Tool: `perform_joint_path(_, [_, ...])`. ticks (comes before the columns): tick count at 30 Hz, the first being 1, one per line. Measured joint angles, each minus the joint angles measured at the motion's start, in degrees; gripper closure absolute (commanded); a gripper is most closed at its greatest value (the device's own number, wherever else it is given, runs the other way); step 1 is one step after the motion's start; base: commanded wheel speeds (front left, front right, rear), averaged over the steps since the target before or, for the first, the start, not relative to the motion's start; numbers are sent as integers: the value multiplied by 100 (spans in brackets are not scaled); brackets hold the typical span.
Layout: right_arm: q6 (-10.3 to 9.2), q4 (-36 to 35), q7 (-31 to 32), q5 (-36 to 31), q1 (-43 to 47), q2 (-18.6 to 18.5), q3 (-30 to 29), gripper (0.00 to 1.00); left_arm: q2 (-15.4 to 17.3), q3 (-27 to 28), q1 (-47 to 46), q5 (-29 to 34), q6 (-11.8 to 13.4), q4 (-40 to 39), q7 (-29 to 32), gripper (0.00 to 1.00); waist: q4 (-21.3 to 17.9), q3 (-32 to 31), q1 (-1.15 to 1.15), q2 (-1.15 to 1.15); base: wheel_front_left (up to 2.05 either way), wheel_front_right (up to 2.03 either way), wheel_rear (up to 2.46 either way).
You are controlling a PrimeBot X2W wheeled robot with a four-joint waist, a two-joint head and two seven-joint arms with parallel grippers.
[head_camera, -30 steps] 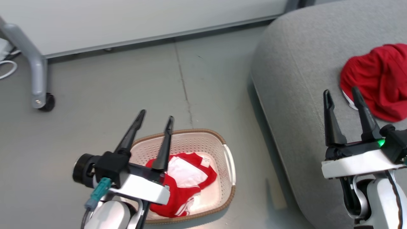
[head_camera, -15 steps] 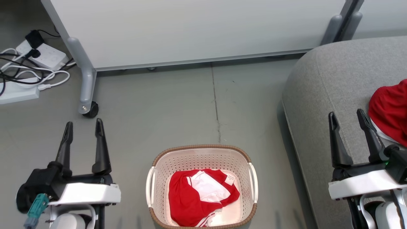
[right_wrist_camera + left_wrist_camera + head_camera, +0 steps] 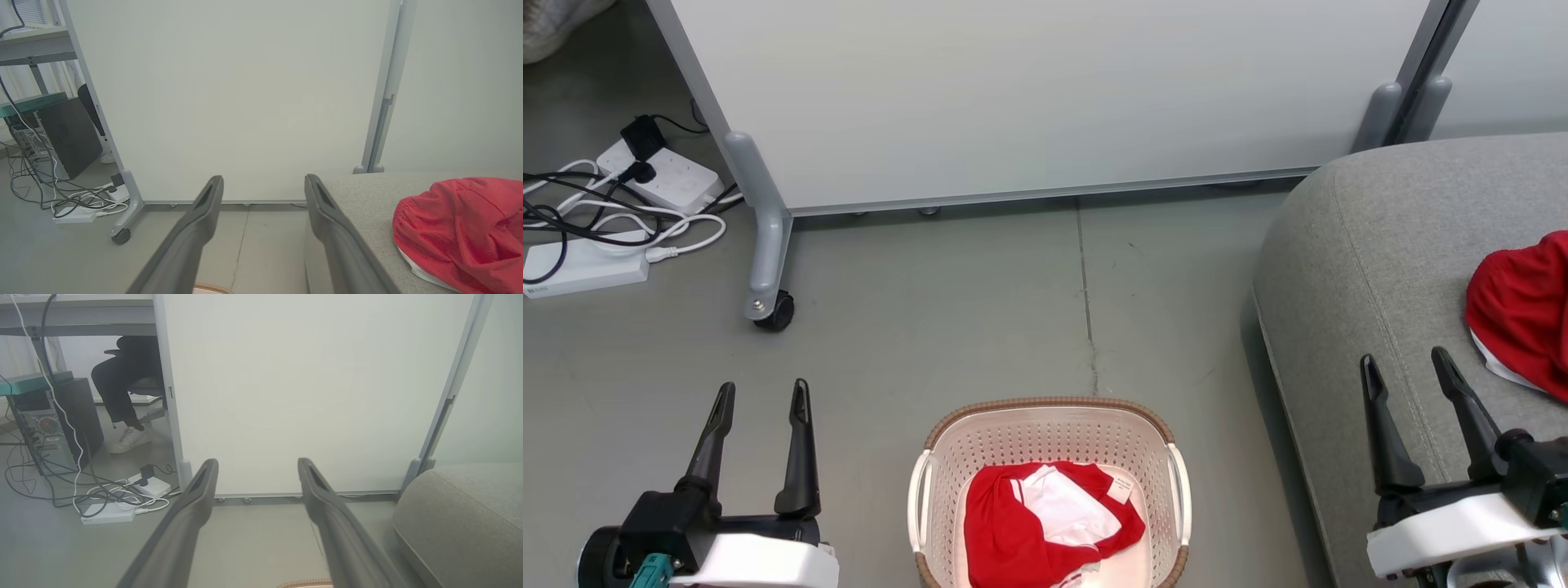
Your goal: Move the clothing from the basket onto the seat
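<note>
Left gripper (image 3: 764, 386) lower left, jaws wide, empty. Right gripper (image 3: 1403, 357) lower right, wide, empty, over seat (image 3: 1356, 269). Clothing (image 3: 1005, 531) in basket (image 3: 1045, 402), bottom centre; second red piece (image 3: 1519, 310) on seat, right edge.

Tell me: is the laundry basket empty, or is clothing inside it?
Not empty. A red garment with a white panel lies crumpled inside the laundry basket.

A white partition panel (image 3: 1045, 98) on a castor (image 3: 774, 314) stands before me. Power strips (image 3: 584, 271) and tangled cables (image 3: 547, 216) lie on the floor (image 3: 931, 327) beside it.
</note>
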Motion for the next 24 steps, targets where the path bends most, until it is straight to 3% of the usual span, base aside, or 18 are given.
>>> perform_joint_path(24, [0,-241,223,81,309,71,78,0,111,-102,99,-16,-34,246,86,0,-13,-103,0,0,0,0,0])
